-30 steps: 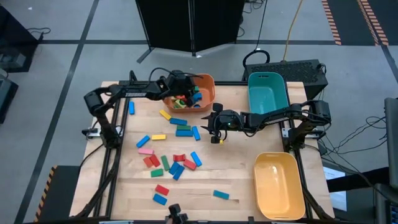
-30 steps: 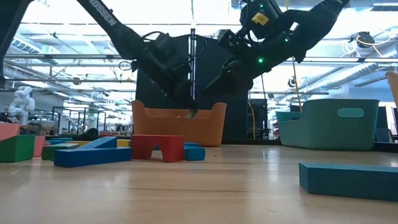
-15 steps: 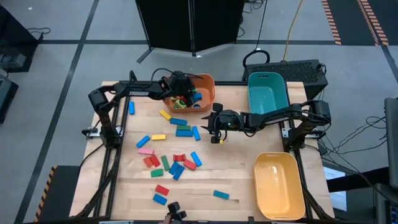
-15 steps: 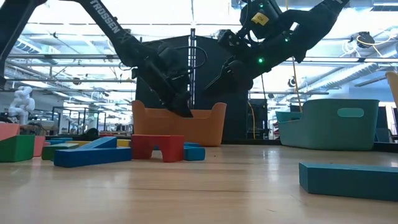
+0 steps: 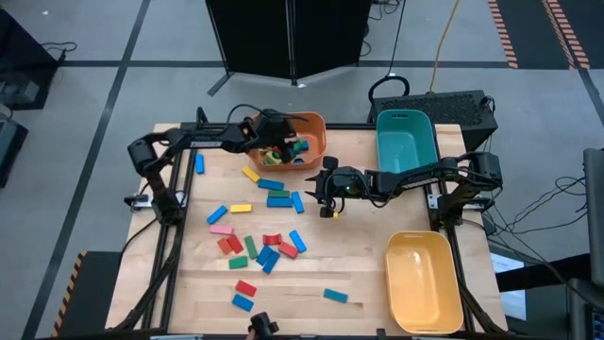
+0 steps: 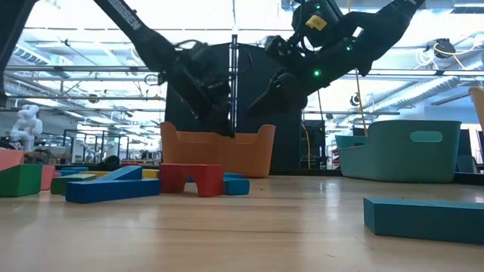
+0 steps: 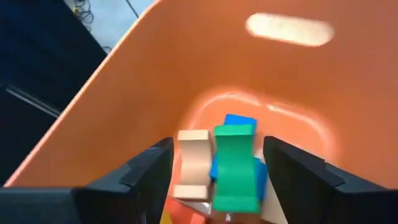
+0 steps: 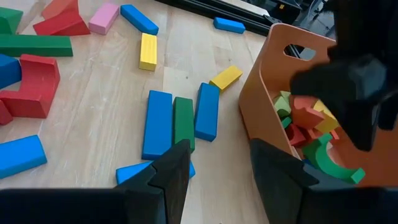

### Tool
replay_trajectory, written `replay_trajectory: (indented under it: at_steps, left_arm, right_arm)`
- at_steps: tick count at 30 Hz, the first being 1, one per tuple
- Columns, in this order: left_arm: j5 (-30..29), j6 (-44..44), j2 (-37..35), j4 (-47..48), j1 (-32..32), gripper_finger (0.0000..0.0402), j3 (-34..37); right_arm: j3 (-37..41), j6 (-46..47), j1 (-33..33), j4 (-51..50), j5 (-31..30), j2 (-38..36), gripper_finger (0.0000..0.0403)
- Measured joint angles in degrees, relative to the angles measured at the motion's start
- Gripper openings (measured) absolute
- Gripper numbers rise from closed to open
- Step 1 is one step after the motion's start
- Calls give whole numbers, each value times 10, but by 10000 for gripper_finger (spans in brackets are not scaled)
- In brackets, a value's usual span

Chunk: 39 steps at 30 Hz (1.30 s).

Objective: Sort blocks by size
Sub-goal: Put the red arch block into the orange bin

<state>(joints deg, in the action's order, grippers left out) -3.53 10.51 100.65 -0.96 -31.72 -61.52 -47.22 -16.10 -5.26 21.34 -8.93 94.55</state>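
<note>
Many coloured blocks lie flat on the wooden table, among them a blue and green row. More blocks are heaped in the orange bin. My left gripper hangs open over that bin. A green block and a pale block show between its fingers among the bin's blocks, apart from both fingers. My right gripper hovers open over the table's middle with nothing between its fingers.
A teal bin stands at the far right and a yellow bin at the near right. Bare wood lies between the block cluster and the yellow bin. A lone blue block lies near the front edge.
A green piece showed at my left gripper's fingertips just above the orange bin's rim. The gripper dipped toward the bin and came back up, and the piece is gone from its tips. My right gripper has kept still.
</note>
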Motion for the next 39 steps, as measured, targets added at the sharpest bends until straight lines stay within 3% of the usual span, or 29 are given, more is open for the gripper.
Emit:
replay_trajectory:
  at_steps: [8, 14, 24, 30, 39]
  left_arm:
    - [0, 23, -102, 91, 47, 251, 0]
    - [-1, 15, -159, 181, 111, 251, 5]
    - [-86, -72, -243, 190, 228, 251, 105]
    - [-93, -154, -267, 174, 296, 251, 174]
    - [-92, -252, -267, 133, 392, 251, 241]
  right_arm:
    - [0, 22, 0, 7, 7, 0, 157]
    - [0, 45, 6, 54, 60, 36, 157]
    - [-2, 63, 26, 78, 64, 79, 157]
    - [-2, 65, 38, 113, 93, 79, 157]
    - [-2, 65, 38, 122, 89, 79, 157]
